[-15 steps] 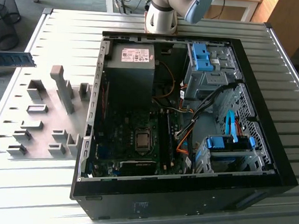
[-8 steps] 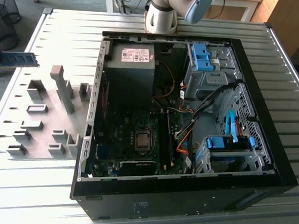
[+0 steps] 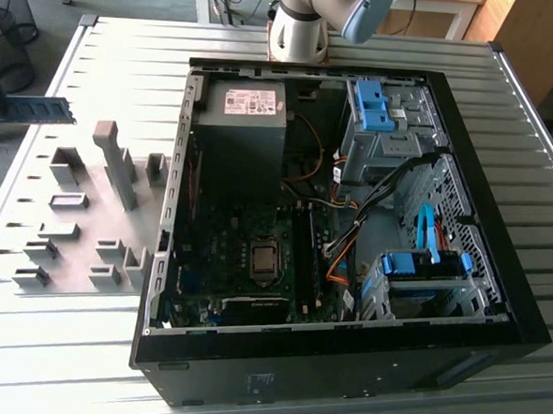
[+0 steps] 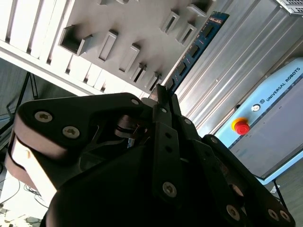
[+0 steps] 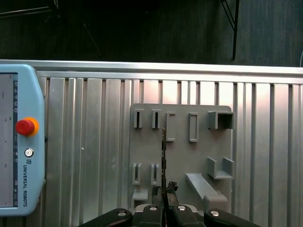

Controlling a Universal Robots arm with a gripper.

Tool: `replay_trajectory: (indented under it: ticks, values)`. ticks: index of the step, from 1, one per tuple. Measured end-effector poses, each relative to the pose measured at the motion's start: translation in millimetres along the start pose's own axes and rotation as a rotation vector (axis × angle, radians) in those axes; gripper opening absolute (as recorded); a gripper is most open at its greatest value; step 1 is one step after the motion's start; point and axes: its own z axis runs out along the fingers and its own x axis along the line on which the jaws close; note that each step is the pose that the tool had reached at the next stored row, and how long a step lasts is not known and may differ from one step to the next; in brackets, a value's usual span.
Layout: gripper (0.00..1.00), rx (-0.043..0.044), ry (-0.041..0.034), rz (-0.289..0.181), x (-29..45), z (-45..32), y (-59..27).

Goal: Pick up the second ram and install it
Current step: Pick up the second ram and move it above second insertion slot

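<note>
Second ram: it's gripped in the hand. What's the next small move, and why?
Probably carry it toward the exterior view's right, over the open computer case. The hand is shut on the second ram, which hangs at the exterior view's left by the grey fixture plate, apparently clear of its blocks. The memory slots sit inside the case.

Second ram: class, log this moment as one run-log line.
gripper: jaws shut on second ram | position: held above grey fixture plate | open computer case: second ram not yet installed
</note>
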Motion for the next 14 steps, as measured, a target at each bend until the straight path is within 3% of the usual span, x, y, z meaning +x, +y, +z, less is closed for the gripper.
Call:
replay_trajectory:
  ticks: [14]
  values:
    - [0.14, 0.0001, -0.0001, 0.000, 0.1, 0.0, -6.1]
